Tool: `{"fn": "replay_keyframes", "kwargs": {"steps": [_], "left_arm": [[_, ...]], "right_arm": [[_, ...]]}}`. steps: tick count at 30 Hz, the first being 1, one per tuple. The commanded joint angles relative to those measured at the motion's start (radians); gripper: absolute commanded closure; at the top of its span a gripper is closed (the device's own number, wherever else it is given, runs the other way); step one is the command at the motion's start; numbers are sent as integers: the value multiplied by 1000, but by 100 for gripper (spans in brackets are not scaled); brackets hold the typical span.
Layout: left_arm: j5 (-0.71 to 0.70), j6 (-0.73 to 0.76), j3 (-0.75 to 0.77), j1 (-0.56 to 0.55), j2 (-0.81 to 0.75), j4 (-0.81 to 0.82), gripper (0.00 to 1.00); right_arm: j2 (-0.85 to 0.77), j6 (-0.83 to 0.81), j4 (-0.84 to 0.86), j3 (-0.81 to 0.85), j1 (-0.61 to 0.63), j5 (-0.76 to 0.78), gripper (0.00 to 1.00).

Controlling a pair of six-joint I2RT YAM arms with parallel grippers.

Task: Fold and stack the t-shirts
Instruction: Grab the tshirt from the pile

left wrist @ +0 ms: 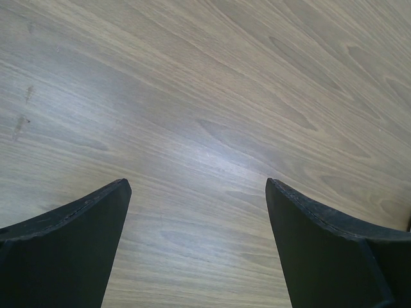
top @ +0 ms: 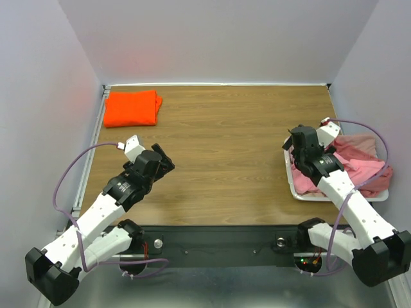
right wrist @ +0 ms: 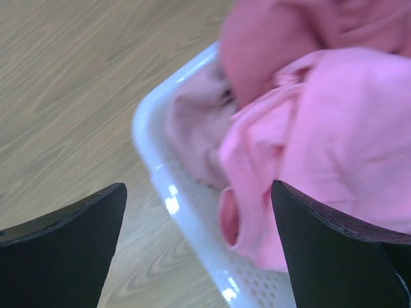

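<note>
Seen from above, a folded orange t-shirt (top: pixel 131 108) lies flat at about 10 o'clock on the wooden bench (top: pixel 225 147), in the far left corner. At about 3 o'clock a white tray (top: pixel 307 195) holds a crumpled heap of pink t-shirts (top: pixel 363 168), some of it spilling over the far rim. The left gripper (left wrist: pixel 196 183) hangs released over bare wood at about 8 o'clock, its jaws wide and holding nothing. The right gripper (right wrist: pixel 196 186) is also released, spread above the tray's far left corner, with pink cloth under its right finger (right wrist: pixel 334 250). It does not touch the cloth.
</note>
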Motion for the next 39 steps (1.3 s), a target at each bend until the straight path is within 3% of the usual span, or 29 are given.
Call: {"fn": "replay_keyframes", "kwargs": {"steps": [1, 7, 9, 14, 20, 24, 25, 26, 27, 28, 30, 31, 34, 39], "left_arm": [[-35, 15, 19, 2, 12, 27, 2], [-41, 17, 35, 3, 55, 7, 2], [-39, 20, 30, 3, 62, 19, 2], [-36, 26, 41, 3, 94, 12, 2], [-47, 23, 47, 3, 108, 7, 2], [-53, 19, 49, 3, 105, -2, 2], [-56, 18, 50, 2, 101, -3, 2], [-56, 17, 47, 3, 99, -2, 2], [-58, 17, 47, 3, 94, -3, 2], [-56, 17, 49, 3, 96, -5, 2], [-58, 17, 50, 3, 94, -7, 2], [-58, 17, 52, 3, 94, -10, 2], [-61, 14, 53, 3, 93, -13, 2], [-59, 15, 52, 3, 91, -7, 2]], "right_arm": [[20, 116, -167, 65, -69, 253, 0], [127, 133, -167, 36, -264, 167, 0], [143, 153, -164, 28, -273, 172, 2], [152, 164, -108, 4, -282, 176, 16], [218, 147, -59, -18, -316, 167, 19], [241, 130, -3, -50, -333, 121, 27], [244, 127, 6, -59, -333, 110, 31], [247, 119, 18, -62, -357, 94, 45], [245, 116, 23, -62, -359, 87, 52], [242, 108, 26, -59, -359, 81, 70], [219, 87, 29, -50, -359, 63, 80], [207, 76, 29, -45, -359, 61, 91], [140, 35, 27, -19, -359, 47, 100], [16, -25, 23, 62, -359, 20, 100]]}}
